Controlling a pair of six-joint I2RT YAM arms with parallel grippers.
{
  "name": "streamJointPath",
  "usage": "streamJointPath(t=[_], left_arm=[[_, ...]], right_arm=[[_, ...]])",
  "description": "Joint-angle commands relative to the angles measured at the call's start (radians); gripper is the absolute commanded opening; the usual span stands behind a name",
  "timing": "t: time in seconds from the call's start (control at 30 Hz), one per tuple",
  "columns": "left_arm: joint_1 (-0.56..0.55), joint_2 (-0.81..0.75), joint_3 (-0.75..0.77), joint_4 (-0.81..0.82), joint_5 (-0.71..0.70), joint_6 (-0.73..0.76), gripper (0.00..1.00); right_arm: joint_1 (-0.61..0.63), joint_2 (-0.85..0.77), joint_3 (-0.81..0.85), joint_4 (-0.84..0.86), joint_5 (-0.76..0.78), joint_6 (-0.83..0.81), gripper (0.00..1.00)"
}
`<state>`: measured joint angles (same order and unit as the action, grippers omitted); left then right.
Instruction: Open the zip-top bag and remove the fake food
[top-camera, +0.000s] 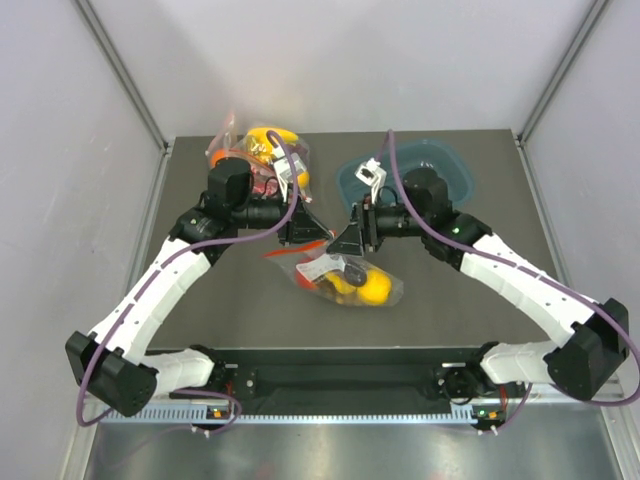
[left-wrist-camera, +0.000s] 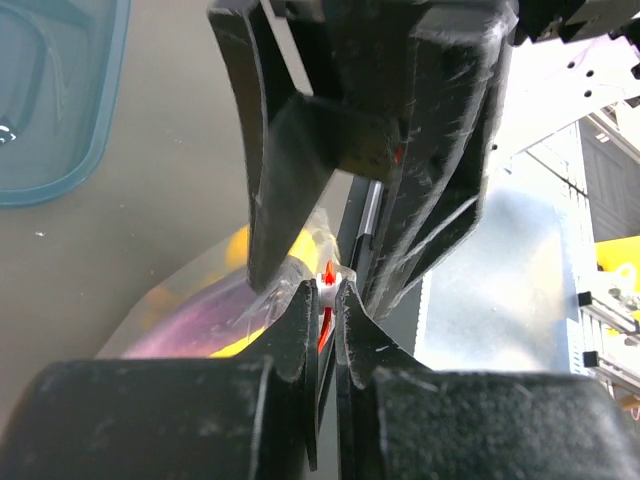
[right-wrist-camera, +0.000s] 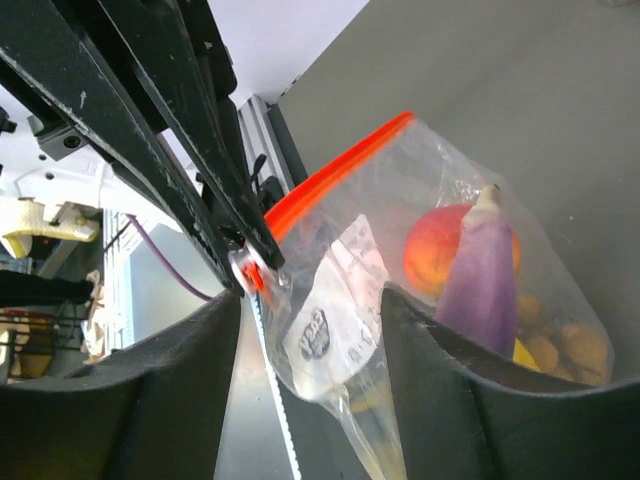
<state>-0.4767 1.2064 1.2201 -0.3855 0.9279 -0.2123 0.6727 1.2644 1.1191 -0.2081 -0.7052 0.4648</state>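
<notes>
Mid-table, the bag (top-camera: 345, 282) has its red zip (right-wrist-camera: 335, 170) pinched tight in the left gripper (left-wrist-camera: 328, 290), which reaches in from ten o'clock. The right gripper (right-wrist-camera: 312, 305), from two o'clock, has its jaws wide astride the plastic. The food (right-wrist-camera: 483, 270) is inside. Another bag (top-camera: 262, 148) lies at eleven, a blue tray (top-camera: 455, 172) at one.
</notes>
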Motion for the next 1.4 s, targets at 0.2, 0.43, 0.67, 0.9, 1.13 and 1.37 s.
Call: streamJointPath(t=[0.2, 0.43, 0.67, 0.9, 1.13, 1.37], left_arm=[[0.007, -0.028, -0.01, 0.05, 0.032, 0.005, 0.0], [0.02, -0.033, -0.016, 0.039, 0.029, 0.017, 0.0], [0.026, -0.034, -0.014, -0.025, 0.014, 0.063, 0.0], [0.026, -0.054, -0.014, -0.113, -0.029, 0.134, 0.0], [0.026, -0.067, -0.031, -0.148, -0.049, 0.151, 0.0], [0.026, -0.065, -0.034, -0.168, -0.046, 0.163, 0.0]], right_arm=[[0.039, 0.007, 0.05, 0.099, 0.079, -0.025, 0.0], [0.033, -0.056, 0.007, 0.082, 0.113, -0.04, 0.0], [0.014, -0.111, -0.03, 0.124, 0.133, -0.009, 0.0], [-0.022, -0.115, -0.021, 0.107, 0.161, 0.021, 0.0], [-0.123, -0.123, -0.015, 0.079, 0.176, 0.043, 0.0], [-0.196, -0.14, -0.033, 0.03, 0.187, 0.041, 0.0]])
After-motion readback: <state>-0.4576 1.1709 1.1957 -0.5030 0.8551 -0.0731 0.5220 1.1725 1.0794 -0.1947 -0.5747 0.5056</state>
